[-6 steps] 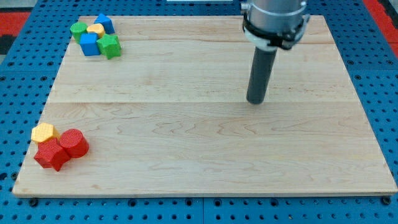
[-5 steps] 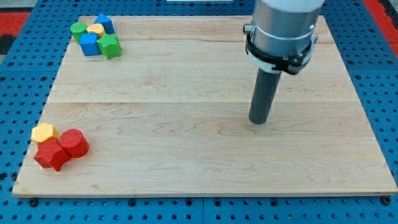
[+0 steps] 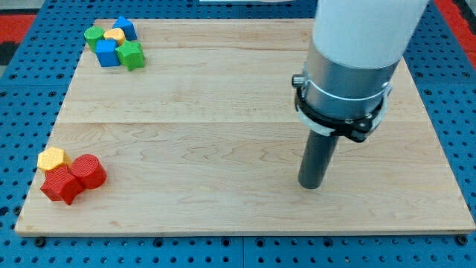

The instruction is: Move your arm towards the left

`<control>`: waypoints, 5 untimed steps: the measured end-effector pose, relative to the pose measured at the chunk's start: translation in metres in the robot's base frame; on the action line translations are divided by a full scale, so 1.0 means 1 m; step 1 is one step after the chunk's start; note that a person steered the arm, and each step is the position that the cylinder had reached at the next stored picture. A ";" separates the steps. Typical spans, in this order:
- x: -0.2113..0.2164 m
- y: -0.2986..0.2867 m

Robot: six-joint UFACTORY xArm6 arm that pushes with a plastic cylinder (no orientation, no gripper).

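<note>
My tip (image 3: pixel 312 185) rests on the wooden board (image 3: pixel 223 104) right of centre, near the view's bottom, far from every block. At the bottom left lie a yellow block (image 3: pixel 52 158), a red cylinder (image 3: pixel 87 170) and a red block (image 3: pixel 61 185), touching one another. At the top left is a cluster: a green cylinder (image 3: pixel 94 35), a yellow block (image 3: pixel 114 35), a blue block (image 3: pixel 125 28), a second blue block (image 3: pixel 108 53) and a green block (image 3: pixel 131 55).
The board lies on a blue perforated table (image 3: pixel 30 112). Red corners show at the view's top left (image 3: pixel 15 15) and top right (image 3: pixel 454 15). The arm's wide grey and white body (image 3: pixel 357 52) hangs over the board's right side.
My tip has moved toward the view's bottom, from mid-board height to near the bottom edge, with little sideways shift. No block has moved.
</note>
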State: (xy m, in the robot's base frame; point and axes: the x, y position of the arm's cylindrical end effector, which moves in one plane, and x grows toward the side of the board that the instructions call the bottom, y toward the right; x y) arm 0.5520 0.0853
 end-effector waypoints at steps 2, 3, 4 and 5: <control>0.001 -0.103; 0.008 -0.112; 0.011 -0.118; 0.011 -0.118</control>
